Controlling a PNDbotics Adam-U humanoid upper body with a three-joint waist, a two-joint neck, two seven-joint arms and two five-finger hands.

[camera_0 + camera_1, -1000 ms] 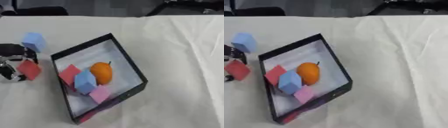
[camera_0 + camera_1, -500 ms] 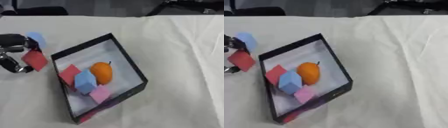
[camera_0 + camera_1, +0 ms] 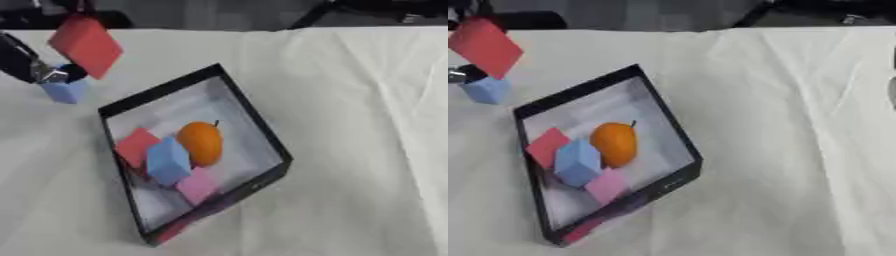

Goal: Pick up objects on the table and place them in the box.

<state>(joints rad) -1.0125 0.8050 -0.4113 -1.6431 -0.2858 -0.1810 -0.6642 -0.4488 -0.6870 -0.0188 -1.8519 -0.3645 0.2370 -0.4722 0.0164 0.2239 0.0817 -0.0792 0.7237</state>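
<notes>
My left hand (image 3: 21, 60) is raised at the upper left, shut on a red block (image 3: 85, 45) that hangs tilted in the air. Just below it, a light blue block (image 3: 66, 91) lies on the white cloth, left of the box. The black box (image 3: 255, 122) sits askew in the middle. Inside it lie a red block (image 3: 135, 146), a blue block (image 3: 168, 161), a pink block (image 3: 197, 185) and an orange fruit (image 3: 201, 143). A bit of my right hand shows at the right edge of the right eye view.
A white cloth (image 3: 359, 125) covers the table, with wide bare room to the right of the box. Dark furniture stands beyond the far edge (image 3: 376, 7).
My left hand has lifted the red block off the cloth and carried it up and away from me, above the light blue block. The box and its contents stayed put.
</notes>
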